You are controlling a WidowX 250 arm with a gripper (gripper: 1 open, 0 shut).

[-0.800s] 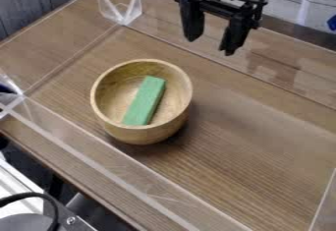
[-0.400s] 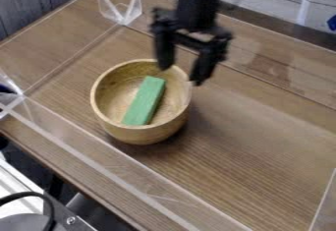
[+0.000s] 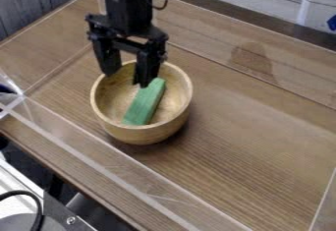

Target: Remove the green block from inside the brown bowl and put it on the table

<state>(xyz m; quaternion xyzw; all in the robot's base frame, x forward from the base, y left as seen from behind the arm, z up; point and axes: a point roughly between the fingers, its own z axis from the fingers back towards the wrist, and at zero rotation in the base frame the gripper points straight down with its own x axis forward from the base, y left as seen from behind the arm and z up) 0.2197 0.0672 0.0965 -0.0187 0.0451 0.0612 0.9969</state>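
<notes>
The gripper [image 3: 128, 66] hangs over the far rim of the bowl [image 3: 112, 117], pointing down, its fingers [image 3: 143, 70] spread wide and holding nothing. The green block [image 3: 145, 100] lies inside the bowl, slanted, its far end propped up the inner wall toward the far right corner of the surface [image 3: 250, 146], its near end down in the hollow. The bowl sits toward the left edge of the surface, near the clear wall there.

The main risk, as I judge it, is the rim. The fingers sit above the bowl's far edge and not squarely over the block, so a straight descent could land a fingertip on the thick wooden wall and shove or tip the bowl. Because the block leans, the fingers may close on it unevenly, letting it pivot and slip back. If the fingers straddle its length and not its narrow width, they may not close on it at all. Lifting with a weak pinch could drop it back inside
</notes>
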